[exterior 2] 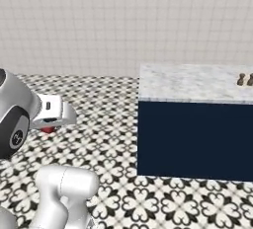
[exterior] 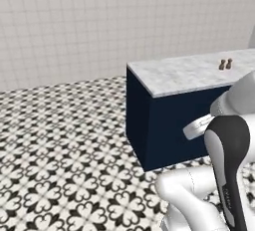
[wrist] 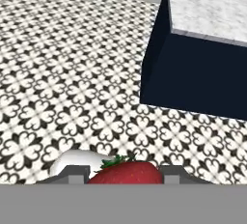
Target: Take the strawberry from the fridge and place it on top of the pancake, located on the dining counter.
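Hand view gives me the strawberry (wrist: pixel 126 172) clamped in the claw (wrist: pixel 125 175); right base view catches just a red sliver under the hand, above patterned floor (exterior 2: pixel 113 134); surface (exterior: pixel 189 70) well apart, carrying two small brown items (exterior: pixel 225 64).

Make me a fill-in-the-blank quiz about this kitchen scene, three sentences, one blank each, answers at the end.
1. The gripper is carrying a red ____.
2. The counter has a marbled top over ____ blue panels.
3. The two small brown things stand on the ____.

Missing words: strawberry; navy; counter
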### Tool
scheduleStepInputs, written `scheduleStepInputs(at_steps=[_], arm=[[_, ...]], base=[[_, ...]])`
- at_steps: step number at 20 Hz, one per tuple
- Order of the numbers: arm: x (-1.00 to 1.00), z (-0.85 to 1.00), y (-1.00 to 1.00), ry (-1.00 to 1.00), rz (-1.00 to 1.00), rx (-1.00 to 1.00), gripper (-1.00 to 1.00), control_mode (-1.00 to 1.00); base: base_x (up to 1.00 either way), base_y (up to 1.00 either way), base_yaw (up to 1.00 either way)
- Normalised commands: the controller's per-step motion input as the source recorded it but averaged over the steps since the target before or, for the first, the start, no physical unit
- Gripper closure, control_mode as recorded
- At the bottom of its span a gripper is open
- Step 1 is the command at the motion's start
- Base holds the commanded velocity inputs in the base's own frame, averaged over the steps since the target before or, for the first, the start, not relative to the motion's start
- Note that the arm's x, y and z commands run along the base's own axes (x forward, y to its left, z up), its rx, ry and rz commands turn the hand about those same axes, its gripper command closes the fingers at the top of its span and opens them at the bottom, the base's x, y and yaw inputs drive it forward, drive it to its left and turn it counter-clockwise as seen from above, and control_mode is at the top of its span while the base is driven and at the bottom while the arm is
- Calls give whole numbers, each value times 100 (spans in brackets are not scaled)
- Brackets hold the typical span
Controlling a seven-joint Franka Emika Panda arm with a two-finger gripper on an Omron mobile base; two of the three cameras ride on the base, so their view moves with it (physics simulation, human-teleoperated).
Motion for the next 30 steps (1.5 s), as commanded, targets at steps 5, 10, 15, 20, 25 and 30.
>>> scheduleStepInputs(at_steps=[5, 10, 15, 20, 25, 30], arm=[[0, 0, 0, 0, 0, 0, 100, 100], [0, 0, 0, 0, 0, 0, 100, 100], [0, 0, 0, 0, 0, 0, 100, 100], [0, 0, 0, 0, 0, 0, 100, 100], [0, 0, 0, 0, 0, 0, 100, 100], [0, 0, 0, 0, 0, 0, 100, 100]], base=[[90, 71, 0], [79, 99, -2], [100, 98, -5], [100, 90, -17], [100, 72, -48], [100, 69, -62]])
